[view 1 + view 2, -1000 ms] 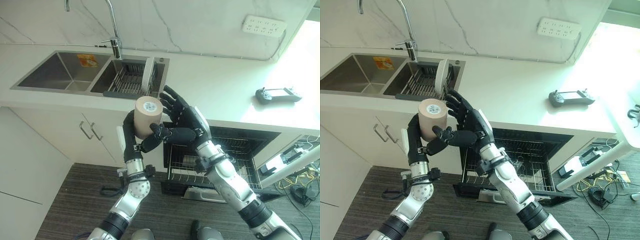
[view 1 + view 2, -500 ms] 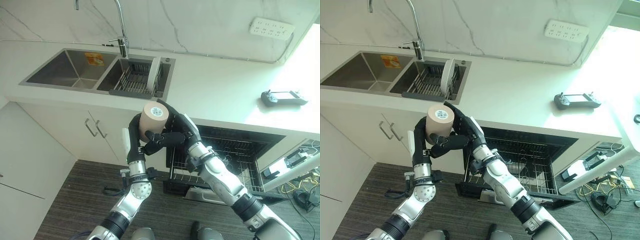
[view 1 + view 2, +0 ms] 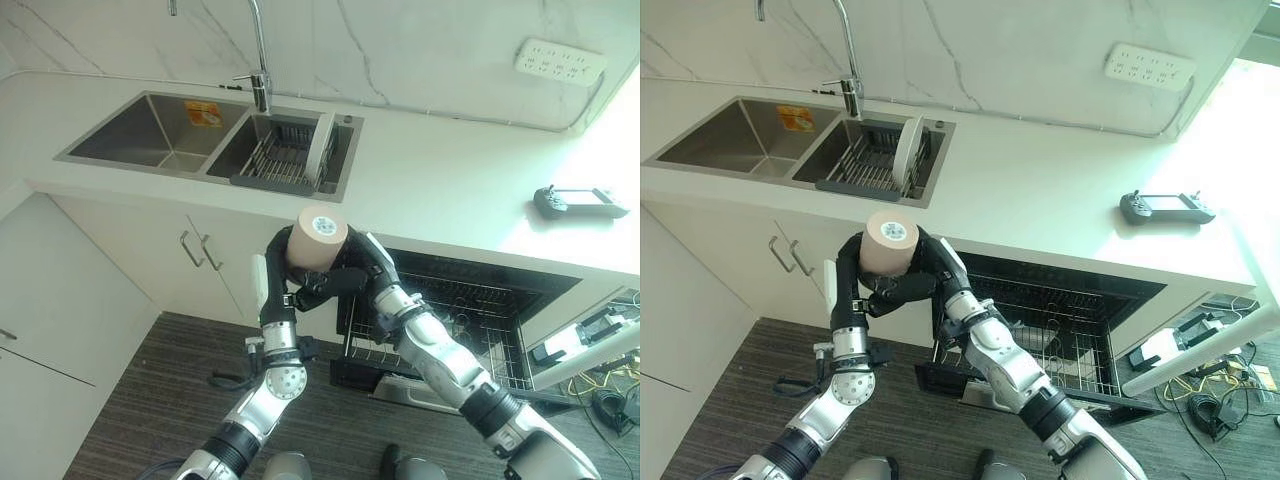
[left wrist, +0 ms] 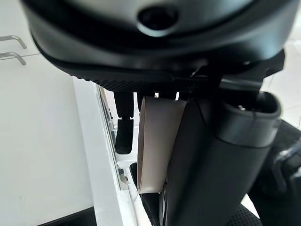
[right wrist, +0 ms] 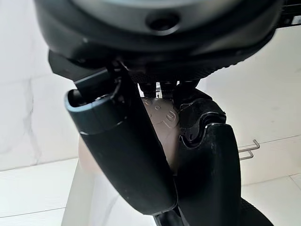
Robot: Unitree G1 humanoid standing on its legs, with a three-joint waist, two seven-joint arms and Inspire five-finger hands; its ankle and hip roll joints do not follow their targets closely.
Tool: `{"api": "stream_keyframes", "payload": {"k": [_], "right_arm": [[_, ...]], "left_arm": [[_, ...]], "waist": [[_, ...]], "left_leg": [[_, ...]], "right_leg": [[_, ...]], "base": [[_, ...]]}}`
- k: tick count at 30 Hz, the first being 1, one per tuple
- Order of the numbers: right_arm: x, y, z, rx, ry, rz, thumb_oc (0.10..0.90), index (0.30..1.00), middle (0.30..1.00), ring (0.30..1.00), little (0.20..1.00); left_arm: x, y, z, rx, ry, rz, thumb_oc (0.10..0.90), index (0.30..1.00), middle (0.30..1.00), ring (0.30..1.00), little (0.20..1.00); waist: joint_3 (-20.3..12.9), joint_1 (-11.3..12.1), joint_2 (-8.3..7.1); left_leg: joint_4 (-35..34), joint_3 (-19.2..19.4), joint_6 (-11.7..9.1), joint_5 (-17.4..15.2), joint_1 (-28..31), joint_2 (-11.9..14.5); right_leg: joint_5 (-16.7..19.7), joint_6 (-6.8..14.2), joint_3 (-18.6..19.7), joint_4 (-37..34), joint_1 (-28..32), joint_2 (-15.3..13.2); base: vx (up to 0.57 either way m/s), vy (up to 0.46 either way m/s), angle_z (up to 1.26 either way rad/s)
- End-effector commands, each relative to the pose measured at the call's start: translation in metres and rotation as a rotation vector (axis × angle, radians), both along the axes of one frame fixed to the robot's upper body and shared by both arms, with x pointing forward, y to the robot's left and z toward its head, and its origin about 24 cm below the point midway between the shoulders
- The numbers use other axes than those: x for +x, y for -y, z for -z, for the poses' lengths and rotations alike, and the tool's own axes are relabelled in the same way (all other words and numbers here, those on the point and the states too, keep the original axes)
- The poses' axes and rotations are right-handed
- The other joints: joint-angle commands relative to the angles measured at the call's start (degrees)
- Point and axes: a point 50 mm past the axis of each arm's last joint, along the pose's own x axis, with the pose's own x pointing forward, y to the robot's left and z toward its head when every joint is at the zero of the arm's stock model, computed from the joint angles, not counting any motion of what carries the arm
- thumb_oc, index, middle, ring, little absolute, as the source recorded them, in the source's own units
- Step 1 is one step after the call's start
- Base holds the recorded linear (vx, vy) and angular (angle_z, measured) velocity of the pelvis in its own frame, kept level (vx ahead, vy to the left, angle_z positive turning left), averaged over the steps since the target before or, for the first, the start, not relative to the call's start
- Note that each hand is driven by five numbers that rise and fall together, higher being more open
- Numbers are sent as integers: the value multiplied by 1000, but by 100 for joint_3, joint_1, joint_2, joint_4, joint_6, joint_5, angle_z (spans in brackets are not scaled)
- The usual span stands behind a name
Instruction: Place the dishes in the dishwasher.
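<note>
Tan cup (image 3: pixel 318 238) held upside down in front of the bench, left hand (image 3: pixel 268 285) curled round it, right hand still open against it. Right should grip firmly before left releases, then lower to the open dishwasher rack (image 3: pixel 470 320).

I see a double sink (image 3: pixel 150 145) with a tap (image 3: pixel 260 60) at the counter's left end, a handheld controller (image 3: pixel 582 201) near its right edge, and a wall socket strip (image 3: pixel 559 61).

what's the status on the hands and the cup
Right hand open beside, left hand curled round the beige cylindrical cup, bottom up, above the floor. Open dishwasher's black wire rack to the right, nothing between. White plate upright in the sink rack.
</note>
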Motion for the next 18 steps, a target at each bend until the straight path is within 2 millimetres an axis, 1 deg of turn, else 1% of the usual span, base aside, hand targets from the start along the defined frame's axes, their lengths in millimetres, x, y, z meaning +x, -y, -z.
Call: {"api": "stream_keyframes", "payload": {"k": [1, 3, 5, 7, 8, 10, 18], "right_arm": [[5, -38, -80, 159, 285, -99, 800, 900, 900, 900, 900], [6, -39, -84, 168, 292, -96, 800, 900, 900, 900, 900], [5, -41, -90, 183, 308, -84, 800, 900, 900, 900, 900], [5, -42, -92, 198, 319, -69, 800, 900, 900, 900, 900], [6, -41, -94, 211, 321, -54, 800, 900, 900, 900, 900], [7, -39, -95, 225, 313, -41, 800, 900, 900, 900, 900], [8, -33, -102, 281, 342, -33, 800, 900, 900, 900, 900]], "left_arm": [[15, 38, -50, 42, 277, 167, 400, 300, 300, 300, 300], [16, 39, -50, 35, 274, 163, 400, 300, 300, 300, 300], [14, 41, -45, 39, 251, 188, 400, 300, 300, 300, 300], [10, 44, -38, 46, 227, 210, 400, 300, 300, 300, 300], [8, 45, -32, 47, 203, 217, 400, 300, 300, 300, 300], [6, 45, -28, 48, 186, 217, 400, 300, 300, 300, 300], [9, 44, -26, 18, 147, 224, 400, 300, 300, 300, 300]], "waist": [[-180, 118, -130], [-169, 136, -141], [-139, 181, -169], [-112, 210, -185], [-96, 221, -194], [-102, 221, -193], [-97, 220, -180]], "left_leg": [[-163, 14, 140, -515, 236, 59], [-163, 0, 142, -514, 234, 56], [-163, -25, 148, -515, 221, 51], [-163, -48, 151, -522, 212, 46], [-163, -46, 152, -529, 212, 47], [-163, -34, 153, -535, 216, 52], [-163, -30, 167, -508, 217, 28]], "right_leg": [[-1234, 354, 296, 162, 556, -273], [-1227, 364, 295, 162, 555, -277], [-1210, 382, 279, 162, 547, -283], [-1206, 384, 258, 162, 546, -276], [-1209, 381, 255, 162, 547, -271], [-1216, 376, 259, 162, 548, -266], [-1205, 352, 270, 162, 549, -274]], "base": [[0, 0, 0], [6, -17, 0], [5, -44, 2], [1, -35, 9], [3, -20, 10], [4, -5, 3], [0, 0, 0]]}}
